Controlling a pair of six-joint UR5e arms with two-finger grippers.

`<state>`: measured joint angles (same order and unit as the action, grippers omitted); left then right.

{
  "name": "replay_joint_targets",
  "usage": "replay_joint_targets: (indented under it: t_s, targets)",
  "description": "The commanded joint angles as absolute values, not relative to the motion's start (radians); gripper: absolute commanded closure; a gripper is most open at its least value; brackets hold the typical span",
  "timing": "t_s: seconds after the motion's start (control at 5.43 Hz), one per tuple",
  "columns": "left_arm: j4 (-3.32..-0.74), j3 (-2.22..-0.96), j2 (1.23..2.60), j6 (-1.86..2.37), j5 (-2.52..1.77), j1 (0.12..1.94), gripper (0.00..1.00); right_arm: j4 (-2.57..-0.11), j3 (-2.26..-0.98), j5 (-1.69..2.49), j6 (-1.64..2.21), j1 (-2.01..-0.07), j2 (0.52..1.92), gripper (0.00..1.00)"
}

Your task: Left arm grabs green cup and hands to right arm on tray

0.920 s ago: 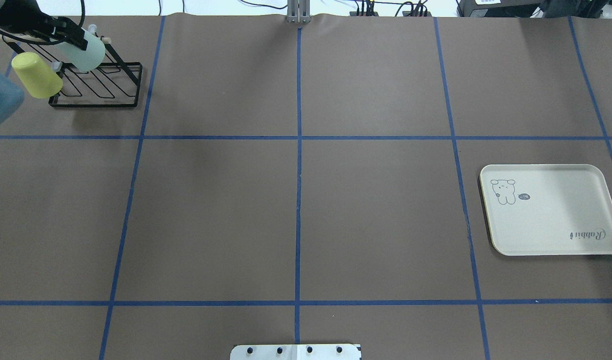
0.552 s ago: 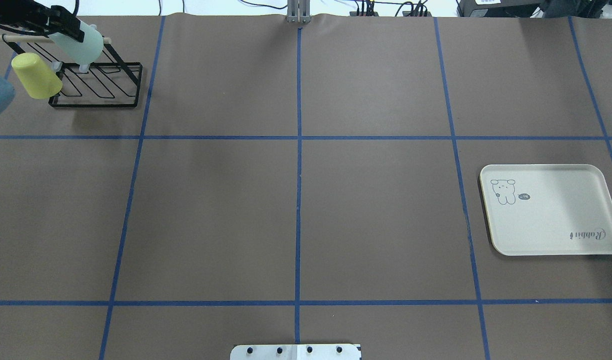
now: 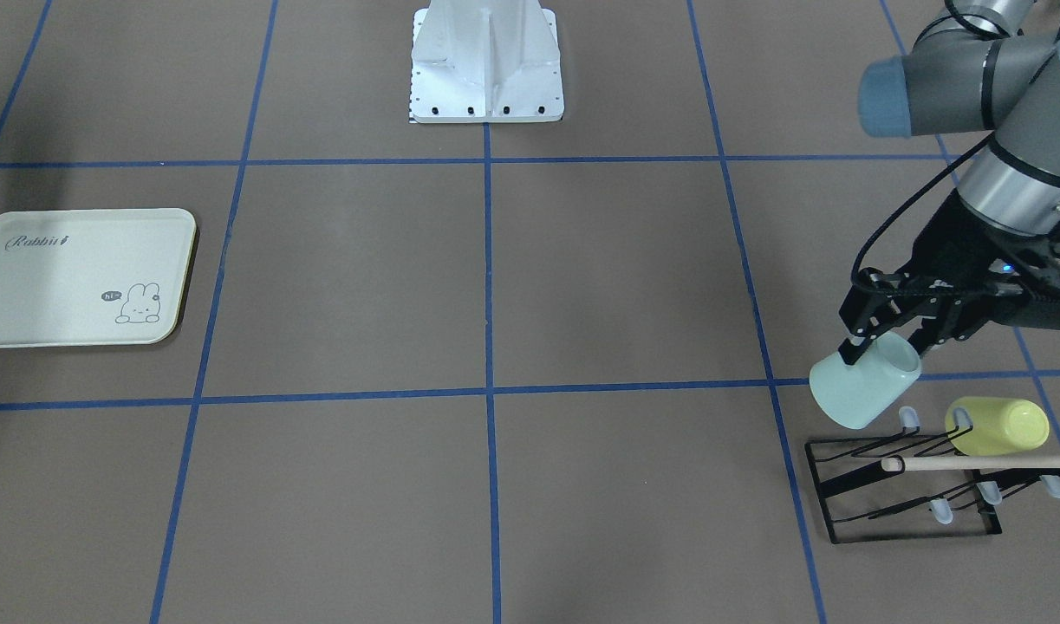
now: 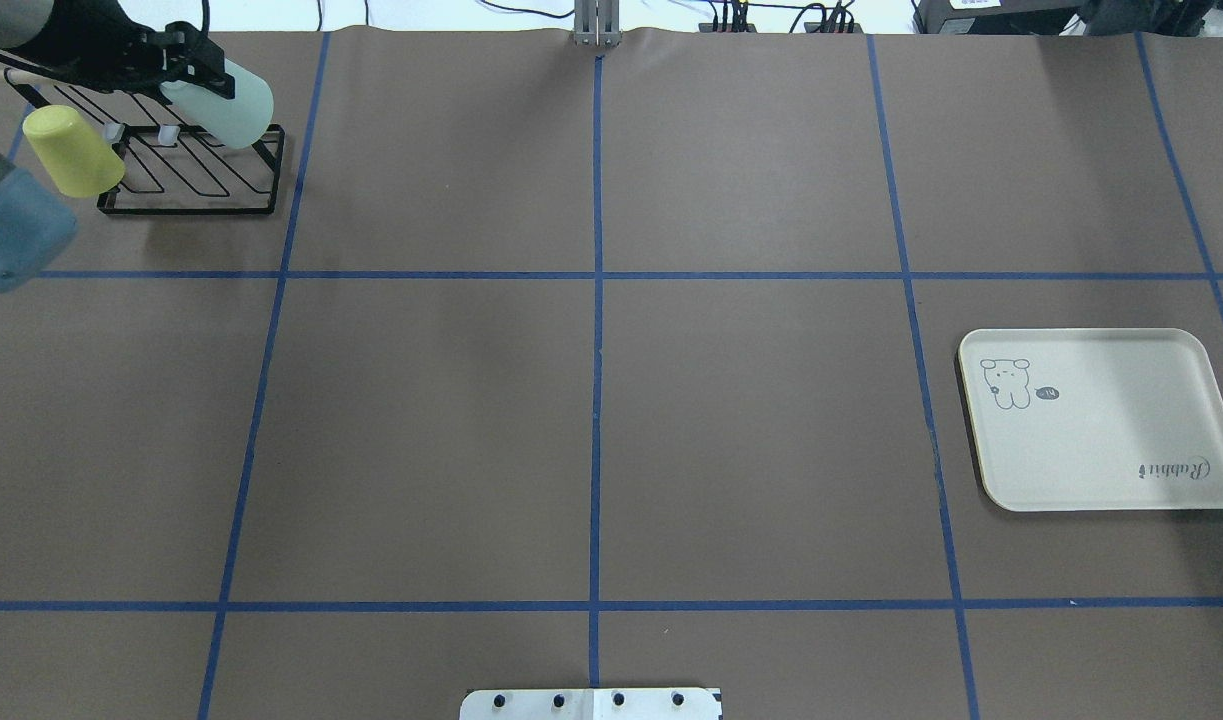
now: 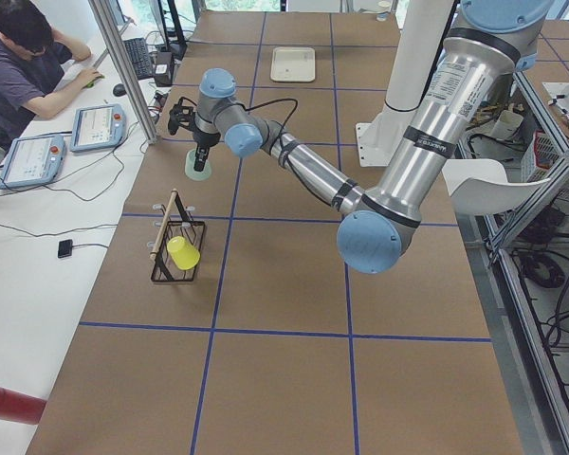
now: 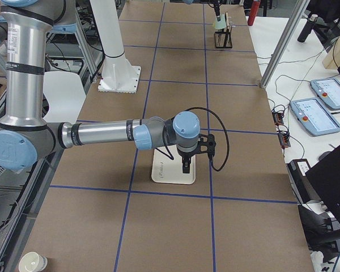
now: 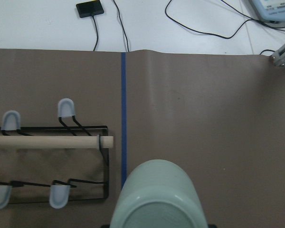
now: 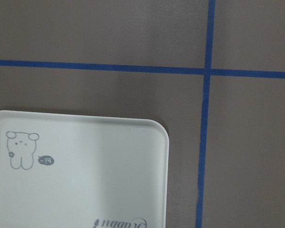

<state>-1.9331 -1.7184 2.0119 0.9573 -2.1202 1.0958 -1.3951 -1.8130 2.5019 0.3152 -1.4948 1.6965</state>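
My left gripper is shut on the green cup, holding it tilted in the air just off the black wire rack's inner end. In the overhead view the green cup hangs over the rack's right edge, with the left gripper on it. It fills the bottom of the left wrist view as a mint-green cup. The tray lies bare at the right. My right gripper hovers over the tray, open. None of its fingers show above the tray in its wrist view.
A yellow-green cup stays hung on the rack, which has a wooden rod across its top. The robot's white base stands mid-table. A person sits at a side desk.
My left gripper has carried the green cup to the right, off the rack's pegs and past its right edge. The yellow-green cup and tray have not moved.
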Motion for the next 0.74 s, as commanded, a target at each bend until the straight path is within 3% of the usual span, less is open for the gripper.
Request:
replay_joint_targets:
  t_s: [0.0, 0.37, 0.55]
  targets:
    - [-2.084, -1.721, 2.013, 1.172, -2.12, 1.049, 0.76, -1.076, -1.812, 2.523, 0.661, -1.403, 1.697, 0.0]
    - [-2.297, -1.73, 2.014, 1.415, -2.121, 0.987, 0.76, -0.665, -1.807, 2.52, 1.006, -1.33, 1.698, 0.0]
    - [-2.424, -1.735, 2.013, 1.543, -2.123, 0.967, 0.76, -0.572, -1.807, 2.516, 1.023, -1.28, 1.692, 0.0]
